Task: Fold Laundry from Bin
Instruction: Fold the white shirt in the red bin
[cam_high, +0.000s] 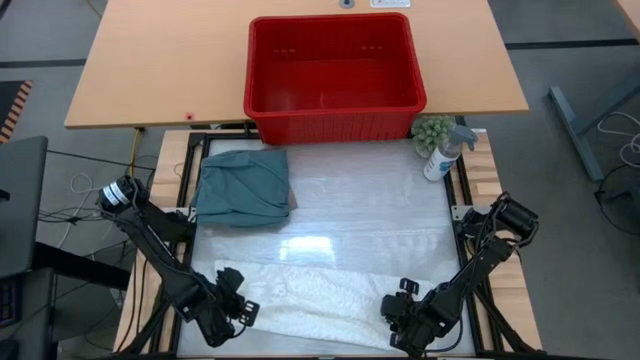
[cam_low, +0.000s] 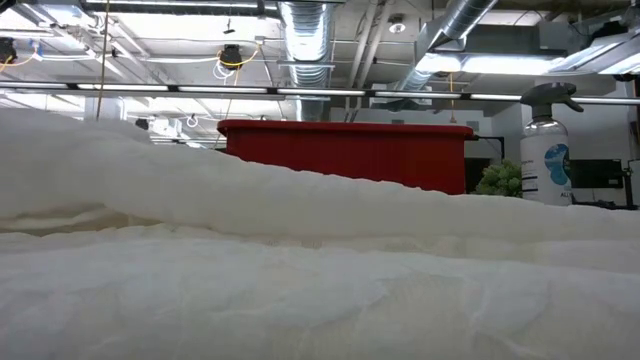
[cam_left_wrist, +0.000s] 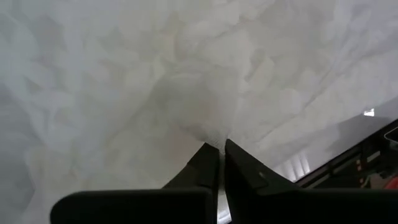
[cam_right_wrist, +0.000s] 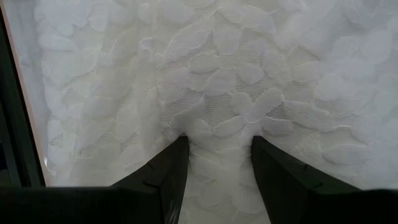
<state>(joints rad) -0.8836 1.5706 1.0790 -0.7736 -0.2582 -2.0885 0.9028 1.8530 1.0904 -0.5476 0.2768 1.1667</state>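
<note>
High view, L gripper (cam_high: 236, 312) pinching white garment (cam_high: 320, 298)

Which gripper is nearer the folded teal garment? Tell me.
Left. The left gripper sits at the white cloth's near-left edge, just below the teal garment. The right gripper is across the table at the cloth's right end, farther away.

In the low view the white garment (cam_low: 300, 270) fills the foreground and hides the bench, both arms and the lower wall of the red bin (cam_low: 345, 155) — only the spray bottle (cam_low: 545, 150) and the green plant show partly.
</note>
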